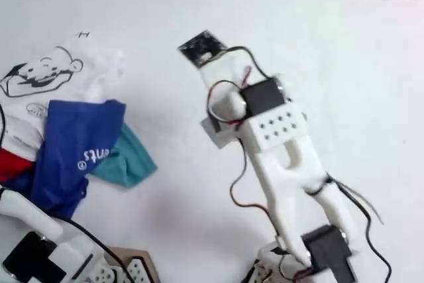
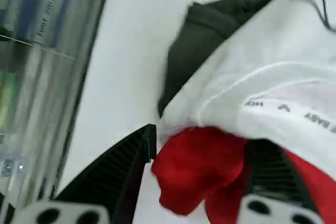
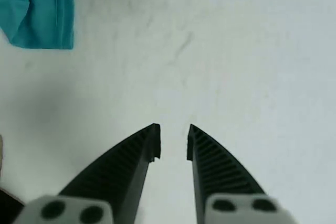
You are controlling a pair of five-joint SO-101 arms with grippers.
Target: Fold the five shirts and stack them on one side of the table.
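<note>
Five shirts, none folded, lie heaped at one side of the surface [image 1: 331,44]: white shirt [image 1: 59,74] w/ cartoon face, blue shirt [image 1: 73,144], teal shirt [image 1: 129,164], red shirt [image 2: 199,166], dark shirt [image 2: 194,51]. No stack started.

1. Left fingers [image 2: 126,166]: spread apart, w/ a bunch of the red shirt filling the gap and touching both. Judged not yet a grip, prob. placed to draw the red item out from under the white shirt, which overlaps it.
2. Right fingers [image 3: 131,166]: narrow gap, nothing held, above bare surface near the teal shirt's edge. Right arm [image 1: 278,130] sits mid-surface, apart from the heap, prob. so the spreading area is free.

Markings: the blue shirt carries white lettering, inverted in the high view. The white shirt has a row of small dark print and an oval mark. Folds cut off part of each, so no text is transcribed.
</note>
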